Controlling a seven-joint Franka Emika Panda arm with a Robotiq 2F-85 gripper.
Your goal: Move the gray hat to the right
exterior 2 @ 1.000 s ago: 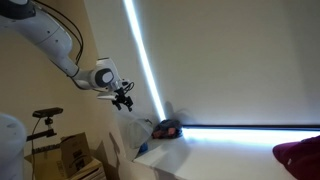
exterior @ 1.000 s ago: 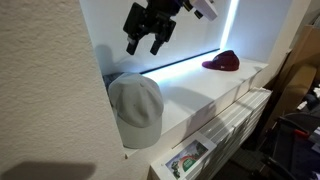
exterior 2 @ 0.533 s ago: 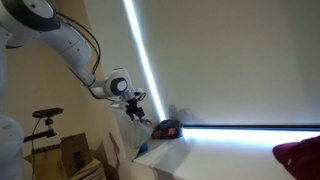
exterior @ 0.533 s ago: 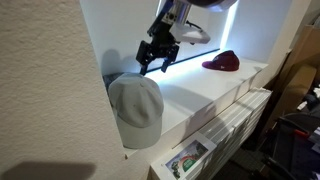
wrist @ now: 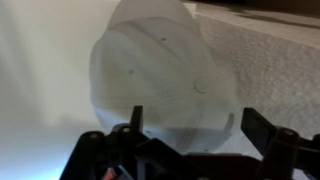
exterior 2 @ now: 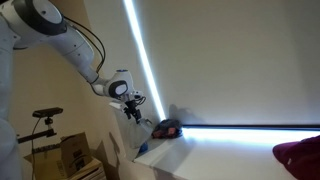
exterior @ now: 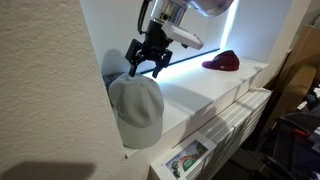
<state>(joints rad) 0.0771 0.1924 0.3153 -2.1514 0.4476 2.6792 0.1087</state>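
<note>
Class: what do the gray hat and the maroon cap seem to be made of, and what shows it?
Gray hat: soft matte fabric, perhaps cotton; stitched panel seams show in the wrist view. Maroon cap: probably matte cloth; too small to confirm.

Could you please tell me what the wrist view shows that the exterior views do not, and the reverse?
Only the wrist view clearly shows the button on top of the gray hat and its crown seams. Only the exterior views show the maroon cap and the robot arm. Both show the open claw poised right above the gray hat.
</note>
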